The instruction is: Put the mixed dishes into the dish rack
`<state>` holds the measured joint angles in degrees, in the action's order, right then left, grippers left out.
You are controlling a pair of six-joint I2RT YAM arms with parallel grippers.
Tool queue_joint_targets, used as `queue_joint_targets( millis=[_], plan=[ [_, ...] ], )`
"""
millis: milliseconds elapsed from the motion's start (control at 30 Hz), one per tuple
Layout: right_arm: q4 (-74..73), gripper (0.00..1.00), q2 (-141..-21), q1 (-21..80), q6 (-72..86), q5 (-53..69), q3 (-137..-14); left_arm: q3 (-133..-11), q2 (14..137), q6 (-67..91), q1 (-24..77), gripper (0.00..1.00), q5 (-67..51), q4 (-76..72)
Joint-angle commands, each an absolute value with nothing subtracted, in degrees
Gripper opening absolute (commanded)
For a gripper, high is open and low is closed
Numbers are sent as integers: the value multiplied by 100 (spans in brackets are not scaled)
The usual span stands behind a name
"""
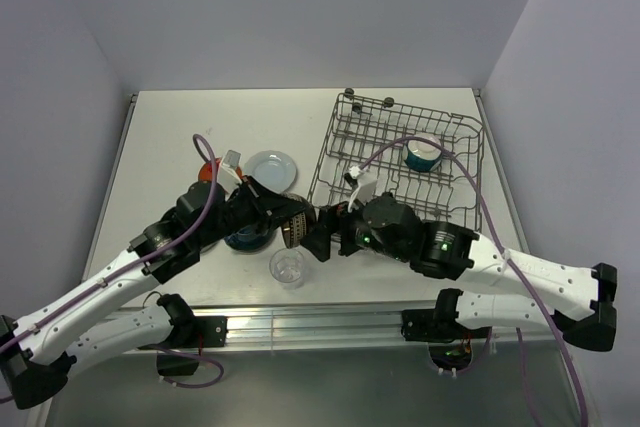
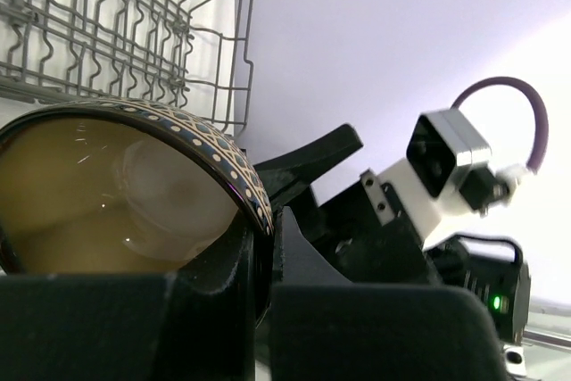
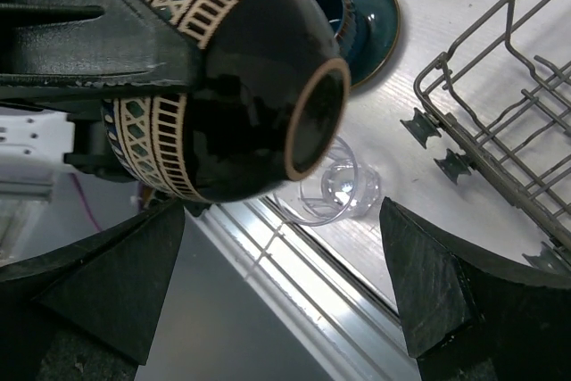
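My left gripper (image 1: 278, 213) is shut on the rim of the brown bowl (image 1: 296, 229) and holds it tilted above the table, left of the dish rack (image 1: 400, 152). In the left wrist view the bowl (image 2: 107, 194) shows a brown inside and a patterned rim, clamped between the fingers (image 2: 214, 292). My right gripper (image 1: 318, 235) is open right next to the bowl; in the right wrist view the bowl (image 3: 241, 86) hangs above its spread fingers (image 3: 428, 283). The clear glass cup (image 1: 287, 266) stands below. A cream/teal bowl (image 1: 423, 154) sits in the rack.
A pale blue plate (image 1: 271, 165), a red-orange plate (image 1: 208, 169) and a dark teal plate (image 1: 247, 237) lie left of the rack. The table's metal front edge (image 3: 294, 274) runs just beneath my right gripper. The rack's corner (image 3: 508, 104) is to its right.
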<state>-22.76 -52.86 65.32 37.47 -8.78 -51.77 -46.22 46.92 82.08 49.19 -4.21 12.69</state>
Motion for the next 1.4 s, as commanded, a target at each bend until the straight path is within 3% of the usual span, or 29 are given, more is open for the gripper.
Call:
queue_joint_targets(
  millis=[0, 500, 633, 800, 833, 900, 933, 1000, 1100, 1200, 1233, 1367],
  plan=[
    [-1837, 97, -5484, 6846, 3507, -1529, -5563, -4746, 4746, 8587, 4922, 0, -659, 247],
    [-1600, 98, -5950, 7391, 3067, -2425, -5757, -4474, 4781, 8789, 4948, 0, -852, 53],
    [-1529, 93, -5933, 7479, 3102, -2645, -5704, -4412, 4772, 8842, 4948, 0, -879, 62],
    [-1468, 71, -5915, 7567, 3120, -2742, -5616, -4368, 4781, 8877, 4939, 0, -896, -176],
    [-1468, 58, -5915, 7585, 3138, -2760, -5608, -4377, 4807, 8877, 4939, 0, -896, -193],
    [-1450, 42, -5897, 7594, 3146, -2795, -5555, -4386, 4834, 8868, 4939, 0, -914, -228],
    [-1424, 23, -5880, 7594, 3164, -2804, -5529, -4394, 4860, 8868, 4939, 0, -923, -246],
    [-1415, 3, -5854, 7594, 3173, -2830, -5485, -4412, 4904, 8842, 4939, 0, -958, -290],
    [-1398, 0, -5801, 7594, 3173, -2874, -5432, -4517, 4974, 8711, 4939, 0, -915, -176],
    [-1397, 0, -5757, 7594, 3199, -2962, -5397, -4632, 5054, 8596, 4940, 23, -870, -18],
    [-1397, 0, -5739, 7602, 3191, -2988, -5379, -4693, 5089, 8561, 4931, 37, -853, 35],
    [-1511, 0, -5722, 7585, 3252, -3172, -5361, -5070, 5177, 8245, 4896, 54, -607, 770]
  ],
)
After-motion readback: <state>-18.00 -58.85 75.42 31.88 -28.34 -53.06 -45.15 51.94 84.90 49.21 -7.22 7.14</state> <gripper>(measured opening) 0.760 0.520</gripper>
